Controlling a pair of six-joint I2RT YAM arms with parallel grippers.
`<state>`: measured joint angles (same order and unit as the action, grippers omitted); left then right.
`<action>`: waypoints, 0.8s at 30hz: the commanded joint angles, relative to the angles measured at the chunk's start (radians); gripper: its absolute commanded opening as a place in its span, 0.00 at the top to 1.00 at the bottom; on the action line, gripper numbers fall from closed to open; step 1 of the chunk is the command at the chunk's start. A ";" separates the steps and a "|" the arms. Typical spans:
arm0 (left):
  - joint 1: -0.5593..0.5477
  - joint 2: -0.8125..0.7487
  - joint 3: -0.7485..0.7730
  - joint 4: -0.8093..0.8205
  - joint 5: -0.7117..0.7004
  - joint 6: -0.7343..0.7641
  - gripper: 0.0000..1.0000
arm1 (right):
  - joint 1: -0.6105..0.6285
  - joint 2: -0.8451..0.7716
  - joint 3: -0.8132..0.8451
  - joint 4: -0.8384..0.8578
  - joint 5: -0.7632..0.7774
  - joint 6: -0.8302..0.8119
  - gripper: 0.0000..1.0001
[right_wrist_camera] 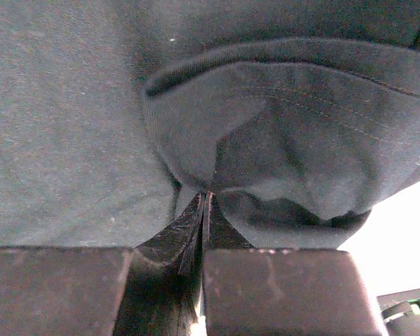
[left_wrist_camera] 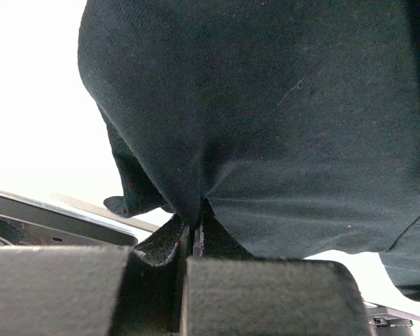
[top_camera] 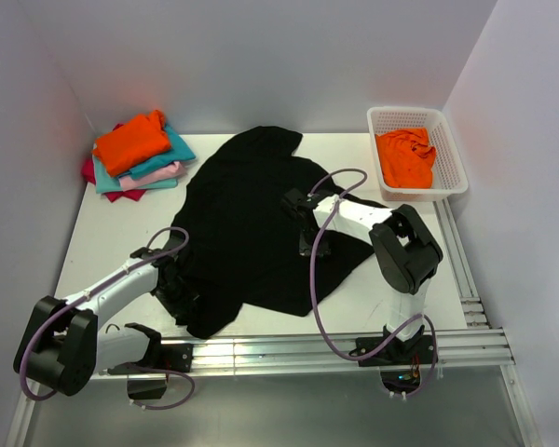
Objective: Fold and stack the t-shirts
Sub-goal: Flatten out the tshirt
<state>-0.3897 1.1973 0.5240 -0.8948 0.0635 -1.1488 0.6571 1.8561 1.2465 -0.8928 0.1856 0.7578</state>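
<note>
A large black t-shirt (top_camera: 252, 223) lies spread and rumpled across the middle of the table. My left gripper (top_camera: 182, 296) is shut on its near left edge; in the left wrist view the cloth (left_wrist_camera: 266, 126) bunches into the closed gripper (left_wrist_camera: 194, 222). My right gripper (top_camera: 319, 244) is shut on the shirt's right side; in the right wrist view a folded hem (right_wrist_camera: 280, 140) is pinched at the closed gripper (right_wrist_camera: 207, 199). A stack of folded shirts lies at the back left, orange (top_camera: 132, 141) on top, then teal (top_camera: 168, 160), pink (top_camera: 158, 177) and magenta (top_camera: 121, 194).
A white lattice basket (top_camera: 452, 154) at the back right holds a crumpled orange shirt (top_camera: 405, 156). Metal rails (top_camera: 307, 349) run along the table's near edge. White walls close the back and sides.
</note>
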 commanded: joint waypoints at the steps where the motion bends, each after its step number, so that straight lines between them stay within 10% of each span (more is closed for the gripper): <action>1: -0.012 0.013 -0.055 0.258 -0.110 -0.042 1.00 | 0.004 -0.035 -0.015 0.031 0.000 0.002 1.00; 13: -0.026 -0.189 0.626 -0.167 -0.404 0.188 1.00 | -0.022 -0.441 0.289 -0.227 0.104 -0.017 1.00; 24: -0.026 -0.205 1.315 -0.475 -0.371 0.357 1.00 | -0.027 -0.914 0.493 -0.549 0.271 0.080 1.00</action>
<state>-0.4122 1.0275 1.6821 -1.2575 -0.3191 -0.8871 0.6350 1.0058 1.6737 -1.2606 0.3550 0.7971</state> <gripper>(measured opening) 0.025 0.007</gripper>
